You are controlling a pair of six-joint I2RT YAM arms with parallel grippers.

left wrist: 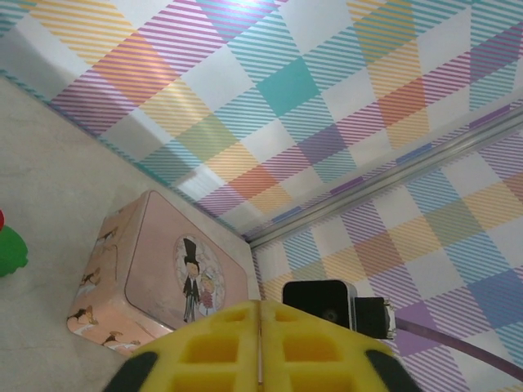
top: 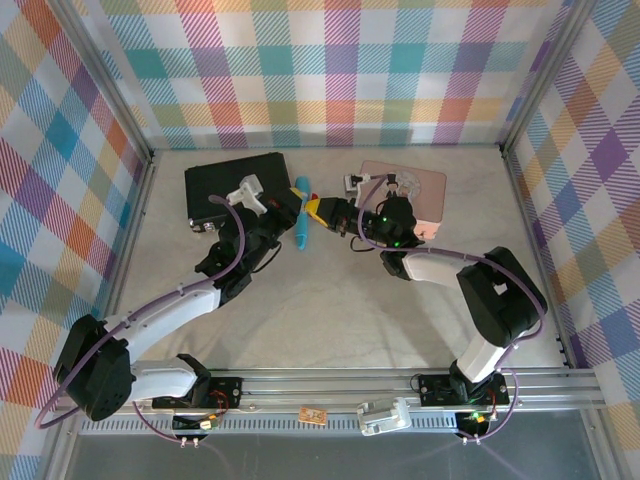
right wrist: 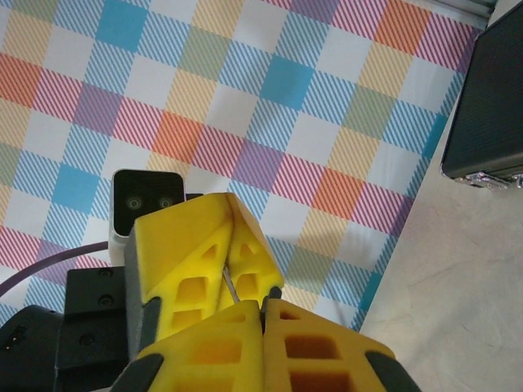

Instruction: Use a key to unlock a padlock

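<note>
Top view: L arm (top: 150, 335) at 7 o'clock, R arm (top: 490, 290) at 5 o'clock, both w/ white link shells and chunky black joint housings, on black base mounts (top: 445, 388) w/ small lights. A thin purple cable (right wrist: 49, 263) trails along each. L gripper (left wrist: 260, 351) and R gripper (right wrist: 261, 347) have yellow fingers w/ rectangular cut-out pockets, black at the outer corners. L wrist cam (right wrist: 147, 204): white box, black face, two lenses.

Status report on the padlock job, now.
Both shut: left gripper, right gripper, tips nose to nose. Thin silvery sliver between the tips, key or shackle, cannot tell. Blue pen on the table well below them.
</note>
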